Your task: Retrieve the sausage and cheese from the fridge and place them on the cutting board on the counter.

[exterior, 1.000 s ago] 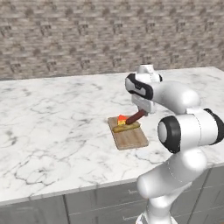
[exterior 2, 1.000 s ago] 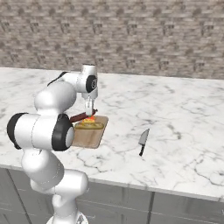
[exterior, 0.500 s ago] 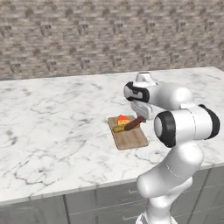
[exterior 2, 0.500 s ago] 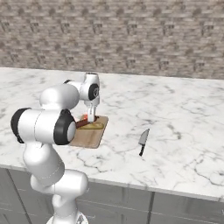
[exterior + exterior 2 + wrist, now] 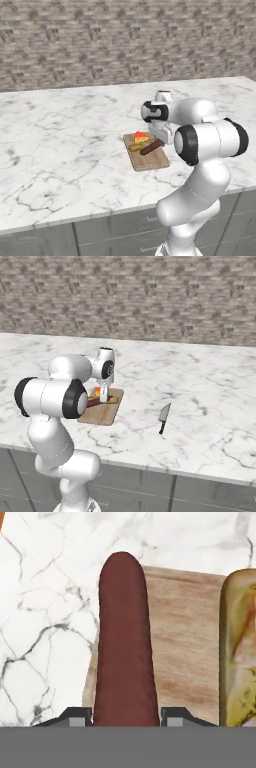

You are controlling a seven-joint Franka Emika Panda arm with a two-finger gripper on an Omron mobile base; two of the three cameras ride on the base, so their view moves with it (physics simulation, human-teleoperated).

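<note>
Reddish-brown sausage [image 5: 123,642] clamped between hand [image 5: 126,716] tips

White marble counter [image 5: 60,150] lies open along its left edge and back edge. Near the front edge, a crowded cutting board [image 5: 150,159]; a knife [image 5: 163,417] lies toward the right.
</note>
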